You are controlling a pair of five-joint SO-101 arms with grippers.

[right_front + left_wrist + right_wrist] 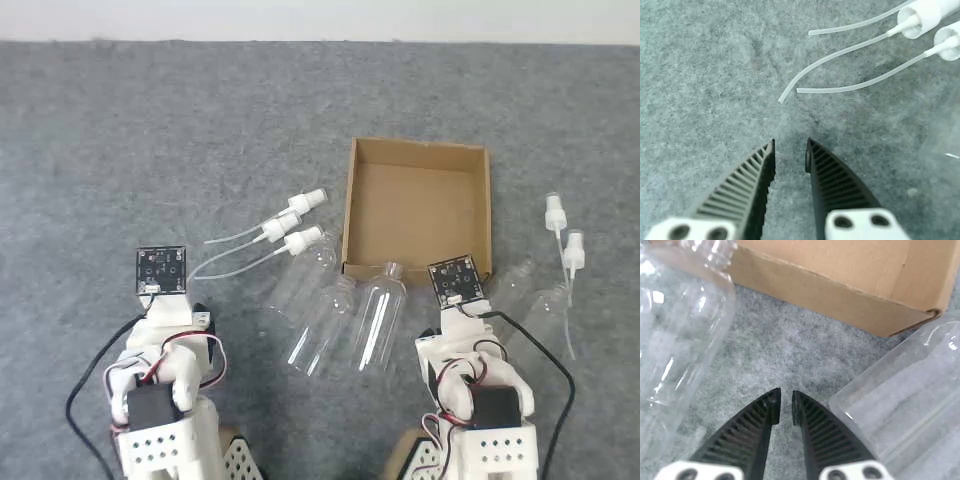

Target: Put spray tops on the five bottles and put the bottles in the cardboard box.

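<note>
The cardboard box [415, 210] sits open and empty near the middle of the grey table [150, 130], somewhat toward its right edge. Three spray tops [290, 225] lie fanned just left of the box, their thin dip tubes [840, 55] trailing toward the left arm. Three clear, uncapped bottles lie on their sides off the box's near left corner: one [300, 275] by the spray tops, one [322, 325] nearer the arms, and one [380, 315] with its neck at the box's near wall. Two more bottles [530, 295] lie off the near right corner, with two spray tops [565, 232] beyond them toward the right edge.

Both arms are at the near edge. The left gripper [790, 147] hangs over bare table short of the tube ends, fingers slightly apart and holding nothing. The right gripper [786, 397] points at the box's near wall between two bottles, fingers barely apart and empty.
</note>
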